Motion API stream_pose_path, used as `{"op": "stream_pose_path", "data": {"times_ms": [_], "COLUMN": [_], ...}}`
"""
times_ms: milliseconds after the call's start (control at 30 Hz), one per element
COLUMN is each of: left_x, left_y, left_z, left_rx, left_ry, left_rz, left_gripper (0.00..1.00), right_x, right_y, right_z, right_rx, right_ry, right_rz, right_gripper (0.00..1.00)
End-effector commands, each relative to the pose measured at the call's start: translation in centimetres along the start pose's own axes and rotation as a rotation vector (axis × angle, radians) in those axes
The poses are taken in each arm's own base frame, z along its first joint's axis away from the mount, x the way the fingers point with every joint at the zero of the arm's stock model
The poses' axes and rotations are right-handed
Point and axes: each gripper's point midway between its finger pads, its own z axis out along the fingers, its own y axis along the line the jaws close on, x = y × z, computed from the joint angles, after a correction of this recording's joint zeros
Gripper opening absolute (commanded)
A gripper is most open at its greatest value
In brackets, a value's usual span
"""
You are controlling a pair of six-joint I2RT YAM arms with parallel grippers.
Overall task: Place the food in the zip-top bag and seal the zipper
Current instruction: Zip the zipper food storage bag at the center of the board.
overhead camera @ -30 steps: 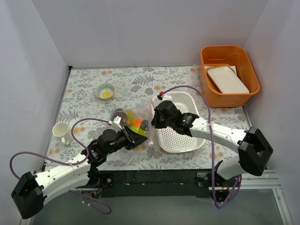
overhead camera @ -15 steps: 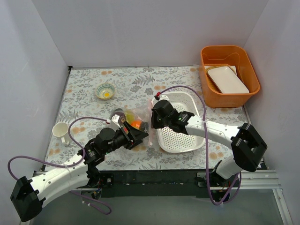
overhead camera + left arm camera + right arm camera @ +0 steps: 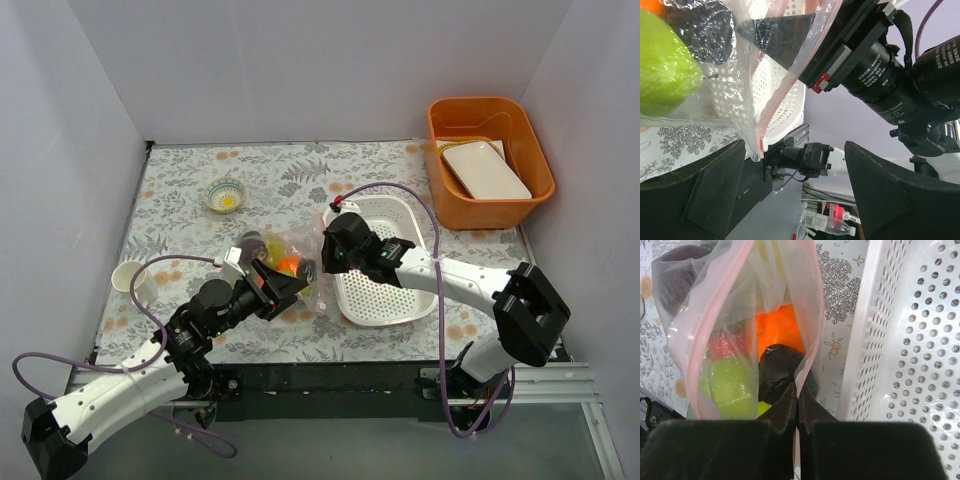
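The zip-top bag lies left of the white basket, with the food inside: an orange, a green pear, a dark avocado, a red piece and a purple plum. My right gripper is shut on the pink zipper at the right side of the mouth. The bag's mouth gapes open toward the right wrist camera. My left gripper stands open just near of the bag's lower corner, nothing between its fingers. The zipper hangs beside it.
A white perforated basket sits right of the bag, under my right arm. An orange bin holding a white dish stands at the back right. A small bowl is at the back left and a white mug at the left.
My left gripper has opened, let go of the bag's edge and risen a little. The right gripper keeps its pinch on the zipper and has shifted slightly.
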Motion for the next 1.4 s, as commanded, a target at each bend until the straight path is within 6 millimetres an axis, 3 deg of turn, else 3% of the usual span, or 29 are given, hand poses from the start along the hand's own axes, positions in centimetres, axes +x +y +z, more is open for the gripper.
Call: {"op": "stream_pose_path", "data": {"times_ms": [0, 300, 433, 900, 1100, 1133, 1267, 1367], "left_x": [-0.2, 0.1, -0.1, 2.2, 2.7, 2.8, 3.2, 3.1], "left_y": [1.5, 2.1, 1.4, 3.3, 3.4, 3.9, 4.1, 4.1], "left_z": [0.3, 1.1, 1.2, 1.7, 2.1, 2.3, 2.3, 2.4], "left_rx": [-0.049, -0.043, -0.019, -0.016, -0.001, -0.007, 0.013, 0.02], "left_ry": [-0.021, -0.013, -0.019, 0.087, 0.11, 0.114, 0.127, 0.124], "left_rz": [-0.031, -0.065, -0.063, -0.137, -0.135, -0.139, -0.153, -0.148], "left_gripper": [0.81, 0.83, 0.86, 0.85, 0.75, 0.67, 0.54, 0.54], "right_x": [-1.6, -2.2, -2.3, -2.6, -2.8, -2.9, -3.1, -3.2], "right_y": [0.9, 0.1, 0.0, -0.1, 0.5, 0.7, 1.1, 1.2], "right_z": [-1.1, -2.5, -2.6, -2.9, -2.4, -2.4, -2.3, -2.4], "right_rx": [-0.038, -0.018, -0.018, -0.004, -0.019, -0.025, -0.032, -0.037], "right_ry": [-0.067, -0.112, -0.116, -0.126, -0.115, -0.118, -0.112, -0.113], "right_rz": [0.02, 0.014, 0.014, 0.007, 0.006, 0.008, 0.006, 0.005], "right_gripper": [0.01, 0.01, 0.01, 0.01, 0.01, 0.01, 0.01, 0.01]}}
